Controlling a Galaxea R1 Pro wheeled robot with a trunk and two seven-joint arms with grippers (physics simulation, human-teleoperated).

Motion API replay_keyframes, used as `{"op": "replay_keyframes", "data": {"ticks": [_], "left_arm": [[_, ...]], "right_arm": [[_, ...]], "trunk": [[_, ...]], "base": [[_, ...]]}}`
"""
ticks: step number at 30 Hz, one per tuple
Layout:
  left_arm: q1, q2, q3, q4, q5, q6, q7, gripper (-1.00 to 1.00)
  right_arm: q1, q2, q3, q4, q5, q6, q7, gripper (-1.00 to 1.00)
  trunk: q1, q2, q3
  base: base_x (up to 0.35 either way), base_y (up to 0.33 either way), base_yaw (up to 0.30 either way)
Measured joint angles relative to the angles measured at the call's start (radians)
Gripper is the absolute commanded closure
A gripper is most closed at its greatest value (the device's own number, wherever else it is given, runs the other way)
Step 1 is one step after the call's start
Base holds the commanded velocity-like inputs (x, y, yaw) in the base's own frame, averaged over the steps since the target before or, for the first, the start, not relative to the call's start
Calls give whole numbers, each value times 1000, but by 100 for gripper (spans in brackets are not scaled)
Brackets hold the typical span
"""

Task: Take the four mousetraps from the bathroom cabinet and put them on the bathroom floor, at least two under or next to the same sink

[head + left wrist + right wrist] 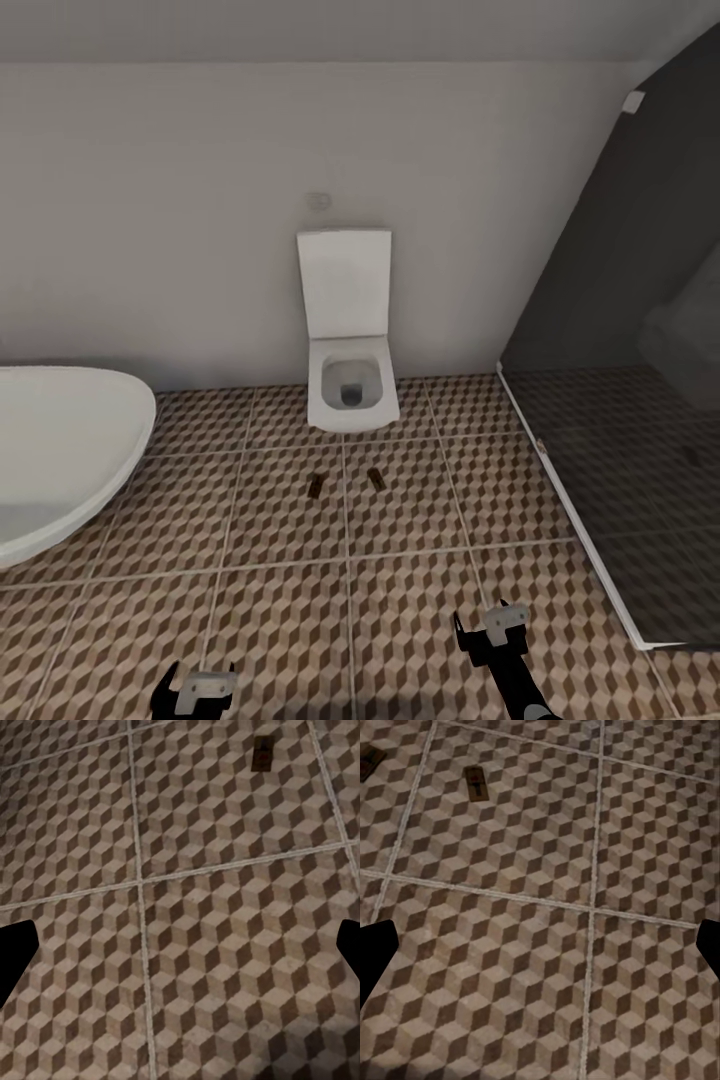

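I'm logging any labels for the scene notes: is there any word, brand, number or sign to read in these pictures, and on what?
No readable text in any view.
The mousetraps on the bathroom floor: dark marks, too small and blurred to read as text.
The toilet: plain white, no brand visible.
The small plate on the wall above it: blurred, no lettering readable.

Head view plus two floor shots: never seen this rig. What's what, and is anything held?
It's a simulated two-armed robot in a bathroom. The head camera looks down over both arms: left claw, right claw, both open and empty. The other two pictures come from cameras at each wrist, looking along the fingers at the tiled floor. Two mousetraps lie flat on it before the toilet; a white bathtub sits left, a glass shower screen right.
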Motion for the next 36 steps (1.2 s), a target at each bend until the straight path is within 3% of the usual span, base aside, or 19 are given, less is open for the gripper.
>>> {"op": "replay_keyframes", "data": {"ticks": [36], "left_arm": [[0, 0, 0, 0, 0, 1, 0, -100]], "right_arm": [[1, 1, 0, 0, 0, 2, 0, -100]], "trunk": [[-138, 253, 172]], "base": [[0, 0, 0]]}}
